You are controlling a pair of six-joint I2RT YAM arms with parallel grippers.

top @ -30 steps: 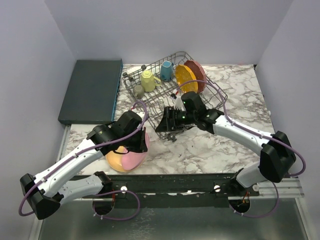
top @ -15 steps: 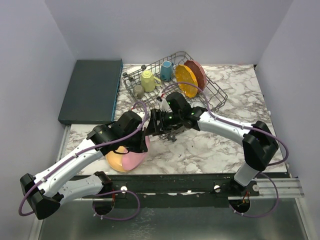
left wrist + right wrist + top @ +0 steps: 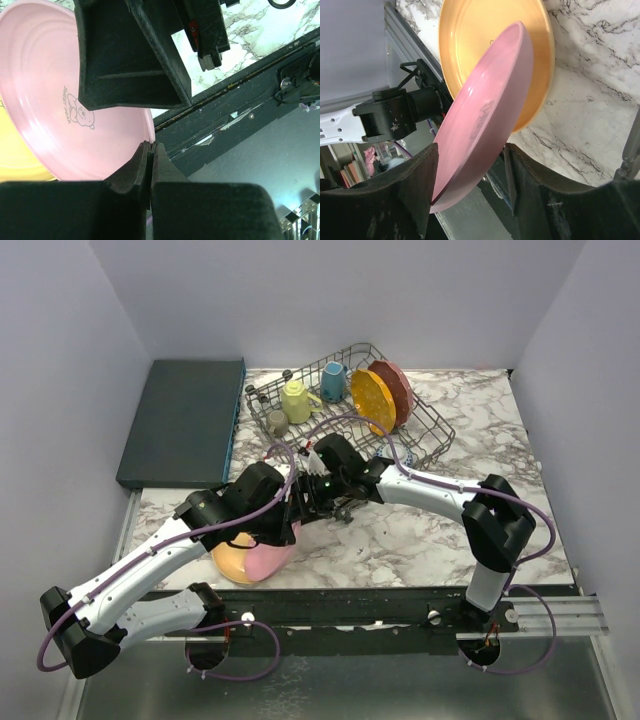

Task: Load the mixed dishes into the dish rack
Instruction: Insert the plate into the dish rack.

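Near the table's (image 3: 430, 530) near edge, left of centre, the left claw (image 3: 149, 150) is clenched on the rim of the tilted pink plate (image 3: 45, 100), which leans over a yellow plate (image 3: 470, 30). The right claw (image 3: 472, 152) is spread, its fingers straddling the pink plate's rim. The dish rack (image 3: 428, 432) sits by the far edge.

The top external view looks down from above and behind the arm bases, taking in the whole marble table (image 3: 400, 545). Both wrist views sit very close, facing the table's near edge, and share the tilted pink plate (image 3: 480, 125), which looks small from above.
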